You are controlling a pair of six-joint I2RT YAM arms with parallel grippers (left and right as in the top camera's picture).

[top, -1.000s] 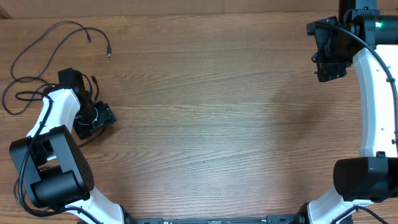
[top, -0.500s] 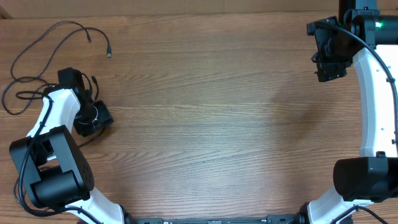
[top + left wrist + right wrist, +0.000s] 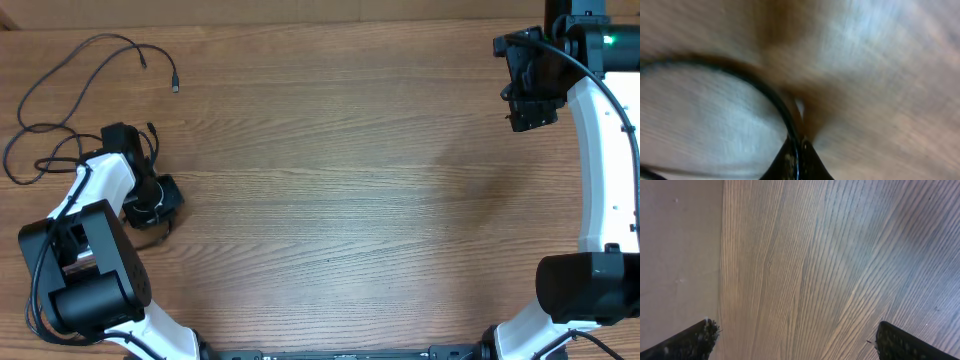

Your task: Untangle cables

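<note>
Cables (image 3: 100,38) black; table (image 3: 350,200) brown, fine wood grain; arms (image 3: 600,150) white with black joints.

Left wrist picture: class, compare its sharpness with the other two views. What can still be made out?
Left wrist view: heavily blurred; only a dark cable curving over the table and the shut gripper tips pinching it can be made out. Overhead view: sharp, evenly lit. Right wrist view: crisp wood grain, mild sheen.

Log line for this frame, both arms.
left tool: shut on thin black cable | right tool: open, empty, over far right of brown wooden table | cable loops: loose, far left
</note>
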